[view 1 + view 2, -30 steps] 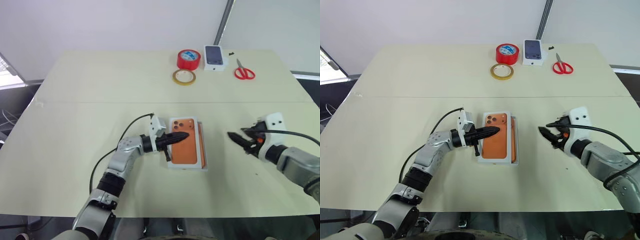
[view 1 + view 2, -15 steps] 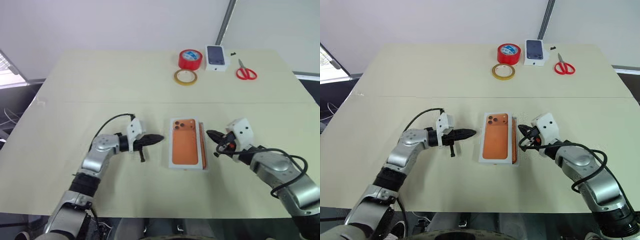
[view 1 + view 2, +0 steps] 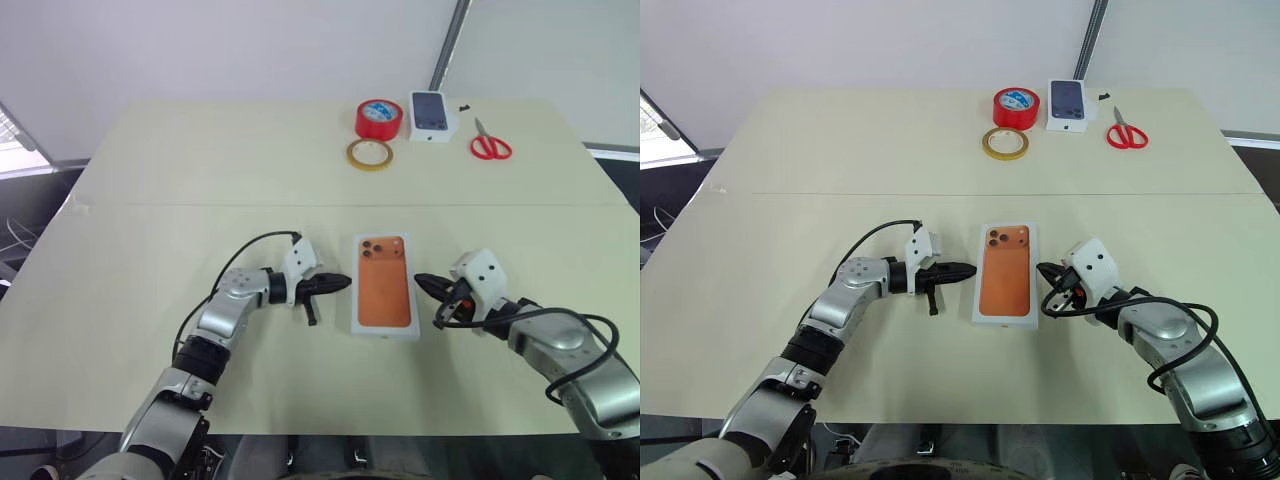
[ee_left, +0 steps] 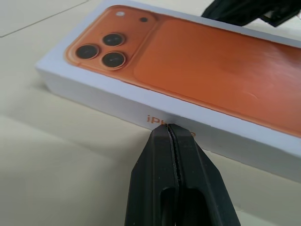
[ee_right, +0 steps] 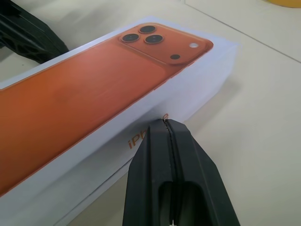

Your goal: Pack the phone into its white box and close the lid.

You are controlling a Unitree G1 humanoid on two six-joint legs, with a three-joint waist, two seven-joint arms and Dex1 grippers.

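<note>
The two head views look forward and down on the lid from above, while each wrist view sits low and close against one of its long sides, all four sharing it.

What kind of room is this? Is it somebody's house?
Probably not a house; it looks like a plain workroom or test space. There is one big bare table against a blank wall, holding rolls of tape, red scissors and a closed phone box.
</note>
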